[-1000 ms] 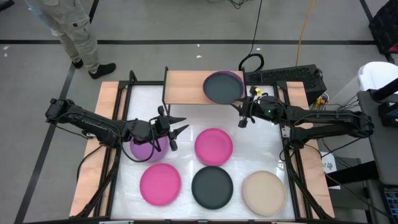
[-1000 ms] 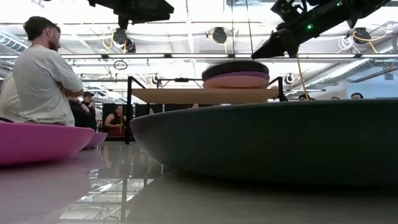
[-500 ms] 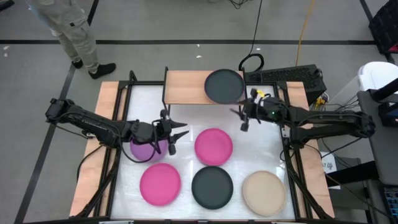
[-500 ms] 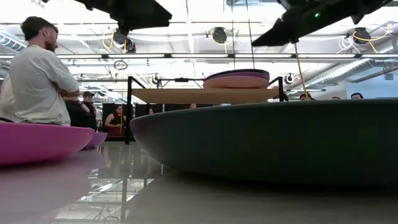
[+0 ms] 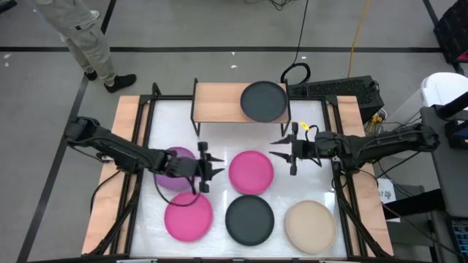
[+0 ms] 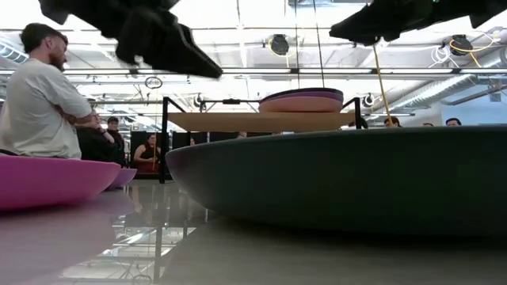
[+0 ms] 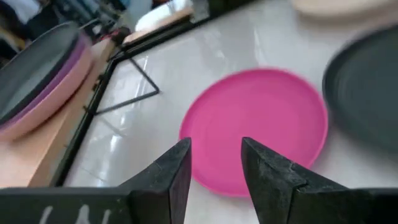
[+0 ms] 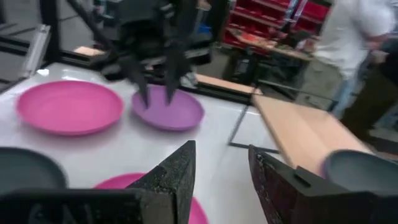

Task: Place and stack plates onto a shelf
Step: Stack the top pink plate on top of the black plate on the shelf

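A stack with a black plate (image 5: 263, 101) on top sits on the shelf (image 5: 219, 101). 5 plates lie on the surface (image 5: 219, 139). Left gripper (image 5: 212, 169) hovers beside the purple plate (image 5: 172, 169), jaws spread; right gripper (image 5: 281, 148) hovers near the pink plate (image 5: 251, 172), jaws spread.

**Obscured and cropped items**

The black plate (image 5: 263, 101) on the shelf (image 5: 219, 102) is covering the plates stacked beneath it in the high view. The left arm is lying across the purple plate (image 5: 172, 168), hiding part of it. In the low view, a black plate (image 6: 348, 178) is filling the foreground, running off the right edge and blocking the table behind it. Both grippers are showing there only as blurred dark shapes cut off by the top edge.
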Robot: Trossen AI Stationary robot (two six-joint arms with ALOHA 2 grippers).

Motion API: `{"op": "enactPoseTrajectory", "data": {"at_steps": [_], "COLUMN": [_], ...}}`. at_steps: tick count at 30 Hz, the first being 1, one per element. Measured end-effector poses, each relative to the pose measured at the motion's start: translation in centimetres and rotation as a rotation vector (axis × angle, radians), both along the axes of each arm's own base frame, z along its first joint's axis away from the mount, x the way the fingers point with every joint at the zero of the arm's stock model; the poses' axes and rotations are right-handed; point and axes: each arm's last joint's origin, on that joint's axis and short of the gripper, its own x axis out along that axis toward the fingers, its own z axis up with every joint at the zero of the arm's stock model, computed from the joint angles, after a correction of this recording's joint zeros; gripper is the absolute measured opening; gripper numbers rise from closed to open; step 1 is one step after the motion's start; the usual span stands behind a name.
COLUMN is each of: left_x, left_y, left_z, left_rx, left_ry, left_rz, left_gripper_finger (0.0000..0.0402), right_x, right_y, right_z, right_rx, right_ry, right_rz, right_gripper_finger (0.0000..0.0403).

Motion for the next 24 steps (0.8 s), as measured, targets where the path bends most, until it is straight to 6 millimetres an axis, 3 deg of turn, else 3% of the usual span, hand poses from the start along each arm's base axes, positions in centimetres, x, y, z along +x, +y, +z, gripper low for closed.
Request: {"op": "enactPoseTrajectory", "data": {"at_steps": [8, 11, 16, 24], "left_x": [4.3, 5.7, 6.7, 7.5], "left_y": [-1.4, -2.0, -2.7, -3.1], "left_z": [-1.9, -2.6, -3.1, -3.9], "left_rx": [0.156, 0.18, 0.179, 0.164], "left_ry": [0.128, 0.25, 0.464, 0.583], "left_rz": [-0.156, -0.189, -0.183, -0.266], "left_gripper_finger": [0.0145, 0.0145, 0.0145, 0.0145], "right_x": [-0.6, -1.2, -2.9, -4.2], "right_y": [0.7, 1.2, 1.8, 2.3], "right_z": [0.5, 1.1, 2.4, 2.9], "right_rx": [-0.009, -0.008, -0.002, 0.007], "right_ry": [-0.034, -0.071, -0.147, -0.17], "right_rz": [-0.018, 0.012, 0.068, 0.115], "right_gripper_finger": [0.0132, 0.0132, 0.0132, 0.0132]}}
